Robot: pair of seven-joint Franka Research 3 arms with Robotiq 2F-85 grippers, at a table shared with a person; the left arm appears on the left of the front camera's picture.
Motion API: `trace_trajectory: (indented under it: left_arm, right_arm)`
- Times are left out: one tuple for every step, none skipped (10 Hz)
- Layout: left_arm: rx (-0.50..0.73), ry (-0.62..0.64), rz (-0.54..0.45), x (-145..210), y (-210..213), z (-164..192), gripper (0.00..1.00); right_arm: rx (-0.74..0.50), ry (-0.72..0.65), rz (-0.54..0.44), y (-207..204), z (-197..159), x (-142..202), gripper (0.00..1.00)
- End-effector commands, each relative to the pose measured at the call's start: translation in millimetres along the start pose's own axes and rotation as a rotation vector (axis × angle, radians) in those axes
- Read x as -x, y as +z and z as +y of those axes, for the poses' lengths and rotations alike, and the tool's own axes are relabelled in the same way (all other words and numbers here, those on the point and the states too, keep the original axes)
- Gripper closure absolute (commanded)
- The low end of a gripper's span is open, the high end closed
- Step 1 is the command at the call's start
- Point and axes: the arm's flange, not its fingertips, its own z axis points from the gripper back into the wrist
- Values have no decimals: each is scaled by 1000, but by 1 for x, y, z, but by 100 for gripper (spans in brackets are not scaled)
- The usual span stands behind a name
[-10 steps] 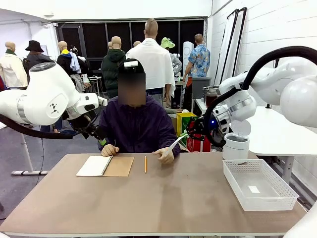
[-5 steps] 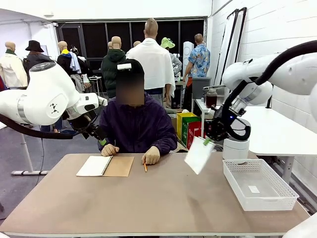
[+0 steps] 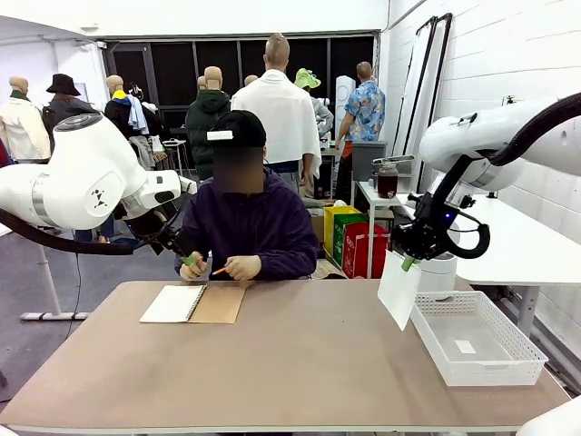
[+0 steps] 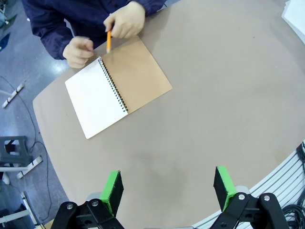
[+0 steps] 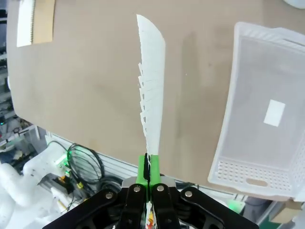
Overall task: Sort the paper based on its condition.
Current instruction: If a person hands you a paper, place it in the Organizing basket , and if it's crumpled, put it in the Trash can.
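The paper sheet [image 3: 398, 291] hangs vertically just beside the white mesh tray [image 3: 479, 371], clear of the table [image 3: 272, 363]. Held by its top edge, it can probably be released into the tray. The right gripper [image 3: 408, 263] is fully closed, pinching that edge. The left gripper [image 4: 169, 187] stands wide open, empty, above the table.

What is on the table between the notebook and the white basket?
Nothing: in the front view the table between notebook and basket is bare. The paper hangs above it from the right hand.
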Motion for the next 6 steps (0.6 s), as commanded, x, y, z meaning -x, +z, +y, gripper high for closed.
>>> trace_trajectory:
  left_arm:
    - [10, 4, -5, 0, 1, 0, 0]
    - [10, 4, -5, 0, 1, 0, 0]
    - [10, 4, -5, 0, 1, 0, 0]
    - [10, 4, -5, 0, 1, 0, 0]
    - [10, 4, -5, 0, 1, 0, 0]
    - [10, 4, -5, 0, 1, 0, 0]
  right_arm:
    - [-24, 20, 35, -5, 5, -5, 100]
    - [-24, 20, 35, -5, 5, -5, 100]
    - [-24, 20, 35, -5, 5, -5, 100]
    - [-4, 6, 22, -6, 3, -1, 100]
    - [11, -8, -8, -2, -11, 6, 100]
    - [13, -12, -40, 2, -26, 13, 100]
